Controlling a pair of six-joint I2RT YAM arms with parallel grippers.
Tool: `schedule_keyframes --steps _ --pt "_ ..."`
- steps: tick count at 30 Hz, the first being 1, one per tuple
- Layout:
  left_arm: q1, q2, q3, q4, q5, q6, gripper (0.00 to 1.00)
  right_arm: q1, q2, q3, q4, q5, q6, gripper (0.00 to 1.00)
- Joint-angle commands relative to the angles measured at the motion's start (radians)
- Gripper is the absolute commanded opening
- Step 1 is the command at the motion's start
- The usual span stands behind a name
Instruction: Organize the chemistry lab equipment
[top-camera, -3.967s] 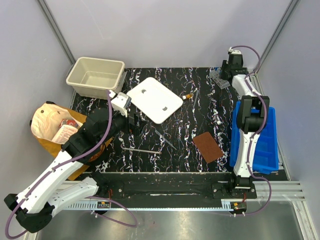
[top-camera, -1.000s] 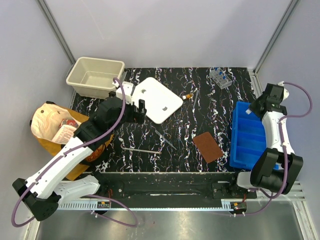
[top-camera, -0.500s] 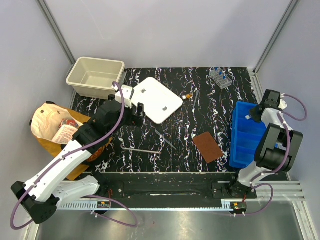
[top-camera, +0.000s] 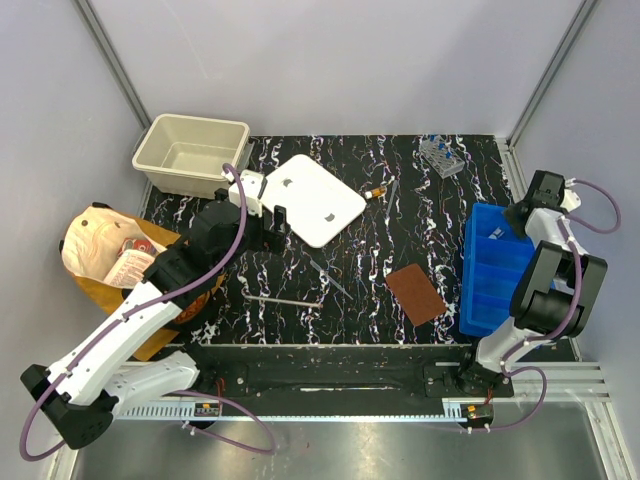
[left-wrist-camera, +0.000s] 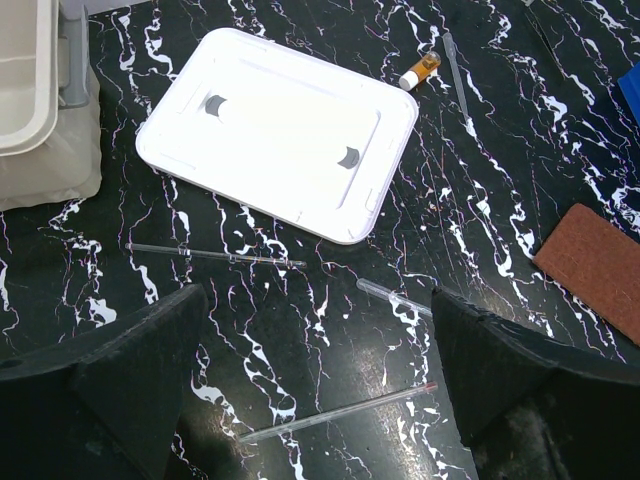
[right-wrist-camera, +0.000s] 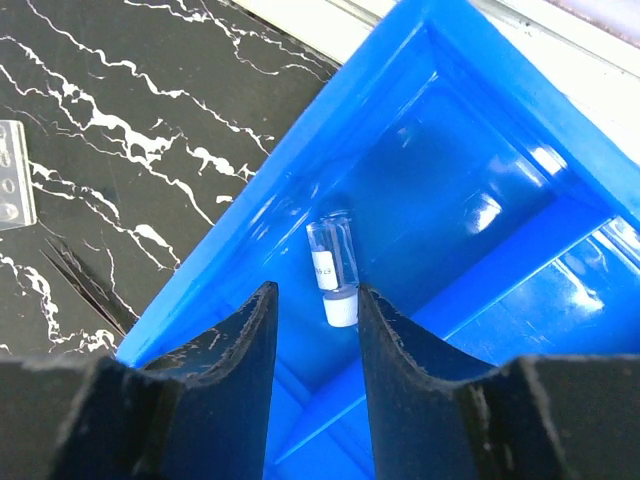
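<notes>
Right hand: I see the fingers apart over the far compartment of the blue plastic divided bin. The small clear vial with a white cap is in that compartment, seen through the gap, not gripped.

Left hand: wide apart, holding nothing, hovering over the black marbled table on the near side of the white rectangular plastic lid.

Loose on the table below it:
- thin clear glass rod
- clear dropper
- long thin red-tipped rod

The white-capped orange vial and slim clear pipette lie beside the lid's far right corner. The clear tube rack is at the table's far right.
</notes>
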Motion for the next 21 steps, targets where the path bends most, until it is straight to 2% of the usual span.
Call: schedule_keyframes --steps 1,6,12,14,16,19,21 --pt "0.001 -0.021 0.002 0.056 -0.002 0.013 0.99 -0.004 -0.073 0.078 -0.028 -0.027 -0.061 0.43" --pt "0.001 -0.016 0.000 0.058 0.004 0.012 0.99 0.045 -0.147 0.125 -0.052 -0.115 -0.093 0.46" --pt "0.002 -0.019 0.000 0.058 0.001 0.008 0.99 0.250 -0.166 0.206 -0.066 -0.047 -0.081 0.48" --pt "0.001 -0.021 0.002 0.058 0.001 0.007 0.99 0.340 -0.134 0.239 -0.057 -0.023 -0.095 0.56" --pt "0.001 -0.024 0.002 0.058 0.003 0.004 0.99 0.436 -0.077 0.272 -0.054 0.022 -0.100 0.59" --pt "0.001 -0.019 0.002 0.059 0.015 0.001 0.99 0.517 0.035 0.321 -0.022 0.025 -0.112 0.66" --pt "0.001 -0.022 0.002 0.059 0.021 -0.004 0.99 0.554 0.113 0.369 -0.019 0.028 -0.118 0.67"
